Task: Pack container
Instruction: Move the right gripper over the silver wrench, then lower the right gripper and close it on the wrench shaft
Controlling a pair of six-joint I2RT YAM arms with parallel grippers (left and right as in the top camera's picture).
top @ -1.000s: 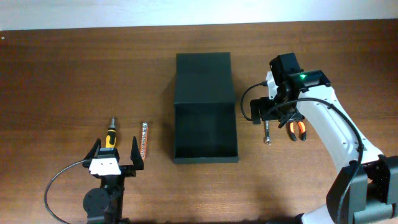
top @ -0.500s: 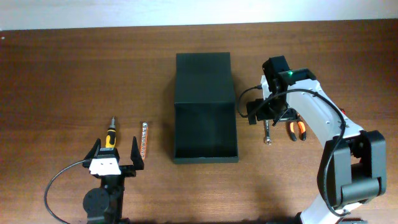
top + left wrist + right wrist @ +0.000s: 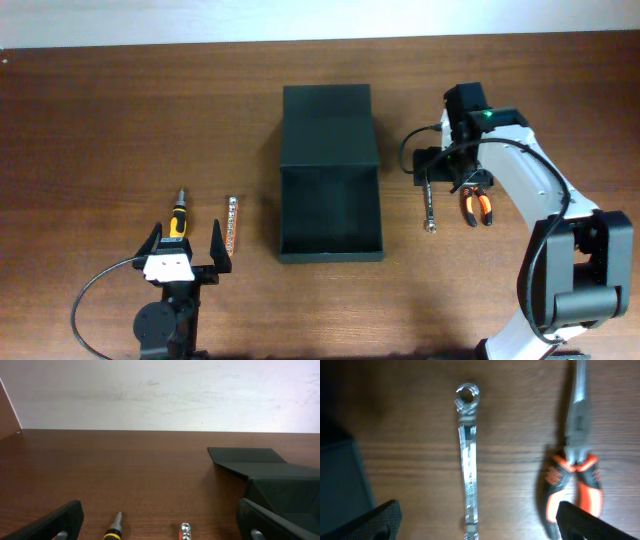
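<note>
The container (image 3: 330, 215) is a dark rectangular box at the table's centre, open, with its flap lid (image 3: 328, 125) laid flat behind it. To its right lie a silver wrench (image 3: 428, 207) and orange-handled pliers (image 3: 477, 205). My right gripper (image 3: 447, 183) hovers open above them; in the right wrist view the wrench (image 3: 468, 460) runs between the fingers (image 3: 375, 522) and the pliers (image 3: 577, 475) sit at the right finger. My left gripper (image 3: 187, 250) rests open near the front edge, in front of a yellow-collared screwdriver (image 3: 114, 531) and a strip of sockets (image 3: 185, 531).
In the left wrist view the container (image 3: 280, 485) stands ahead to the right, with a pale wall behind the table's far edge. A corner of the container (image 3: 340, 485) shows at the left of the right wrist view. The screwdriver (image 3: 178, 215) and socket strip (image 3: 231, 222) lie left of the box.
My right gripper has shifted slightly right and toward the far side above the wrench, staying open. The left arm and all the tools have stayed still.
</note>
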